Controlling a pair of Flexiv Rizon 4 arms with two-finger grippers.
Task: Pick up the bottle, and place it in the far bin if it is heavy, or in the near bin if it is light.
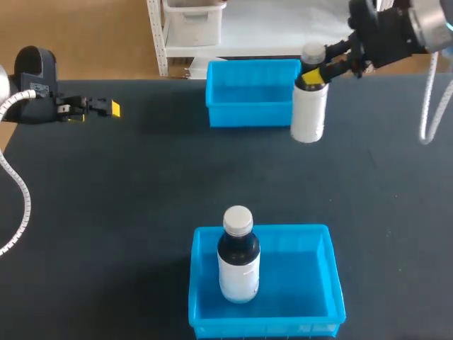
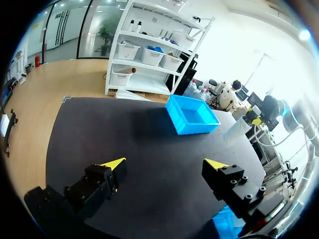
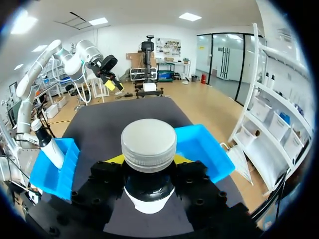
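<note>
Right hand (image 1: 312,73) grips smooth white cylindrical bottle (image 1: 309,113); round grey cap (image 3: 148,144).

Two bottles (image 1: 309,113) (image 1: 238,268), two blue bins (image 1: 244,115) (image 1: 301,287), two hands (image 1: 106,108) (image 1: 316,71).

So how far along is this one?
Not binned yet. Done: the right hand is shut on the white bottle at its neck. In hand: the bottle hangs beside the far bin, not over it. Left: placing it in a bin and letting go. A second bottle already stands in the near bin.
</note>
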